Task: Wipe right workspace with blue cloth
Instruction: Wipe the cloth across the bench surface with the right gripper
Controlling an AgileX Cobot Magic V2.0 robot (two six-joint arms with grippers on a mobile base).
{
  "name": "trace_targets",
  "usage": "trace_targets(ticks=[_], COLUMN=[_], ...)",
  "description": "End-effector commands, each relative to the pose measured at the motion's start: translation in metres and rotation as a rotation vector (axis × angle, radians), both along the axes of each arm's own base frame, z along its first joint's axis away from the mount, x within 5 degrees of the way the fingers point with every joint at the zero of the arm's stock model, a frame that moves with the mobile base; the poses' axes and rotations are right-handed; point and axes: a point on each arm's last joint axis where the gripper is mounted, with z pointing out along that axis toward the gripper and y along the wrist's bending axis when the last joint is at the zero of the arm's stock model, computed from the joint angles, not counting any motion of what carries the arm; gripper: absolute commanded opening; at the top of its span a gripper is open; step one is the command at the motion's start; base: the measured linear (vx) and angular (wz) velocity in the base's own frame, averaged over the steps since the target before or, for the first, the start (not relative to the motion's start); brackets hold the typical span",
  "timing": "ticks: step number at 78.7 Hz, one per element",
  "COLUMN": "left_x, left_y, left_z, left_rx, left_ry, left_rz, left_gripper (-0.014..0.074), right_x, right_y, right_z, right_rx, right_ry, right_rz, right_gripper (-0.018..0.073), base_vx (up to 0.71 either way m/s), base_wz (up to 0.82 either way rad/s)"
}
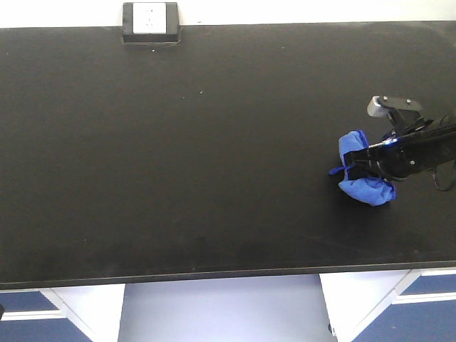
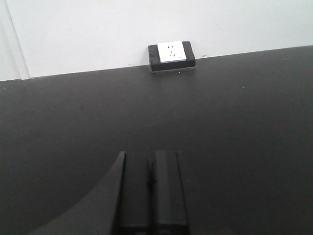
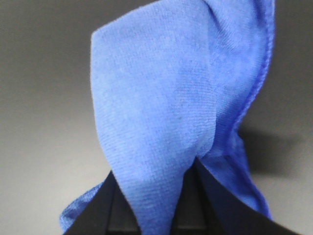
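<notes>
At three o'clock the right gripper (image 1: 360,162) is pinching the blue cloth (image 1: 365,187). The cloth sits bunched on the black table (image 1: 178,164), near its right edge. The socket box (image 1: 150,21) stands at eleven o'clock on the back edge, well apart from the cloth. The left gripper (image 2: 149,196) hangs over bare table, its fingers pressed together.
</notes>
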Motion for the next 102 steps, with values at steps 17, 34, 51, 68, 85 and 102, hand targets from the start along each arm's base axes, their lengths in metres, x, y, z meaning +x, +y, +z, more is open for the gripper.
trace_targets(ticks=[17,34,51,68,85,102], left_x=[-0.001,-0.001,-0.001,-0.001,-0.001,-0.001], left_y=[-0.001,-0.001,-0.001,-0.001,-0.001,-0.001], left_z=[0.018,0.018,0.018,0.018,0.018,0.018], left_rx=[-0.009,-0.009,-0.009,-0.009,-0.009,-0.009], left_ry=[-0.121,-0.121,-0.121,-0.121,-0.121,-0.121], left_rz=[-0.018,-0.018,-0.018,-0.018,-0.018,-0.018], left_gripper=[-0.0006,-0.0006,-0.0006,-0.0006,-0.0006,-0.0006], right_x=[0.014,0.016,0.014,0.004,0.003,0.016], right_y=[-0.014,-0.015,0.005,0.081,0.108,0.045], right_z=[0.022,0.008,-0.009,-0.009,-0.007,-0.009], right_rx=[-0.164,-0.189,-0.160,-0.151,-0.168,-0.267], right_ry=[-0.182,-0.141,-0.069,-0.088,-0.152,-0.130], right_rz=[0.024,0.051,0.115,0.341,0.350,0.204], right_gripper=[-0.0004,-0.0004,-0.0004,-0.0004,-0.0004,-0.0004], base_vx=[0.00,0.00,0.00,0.00,0.00,0.00], base_wz=[0.00,0.00,0.00,0.00,0.00,0.00])
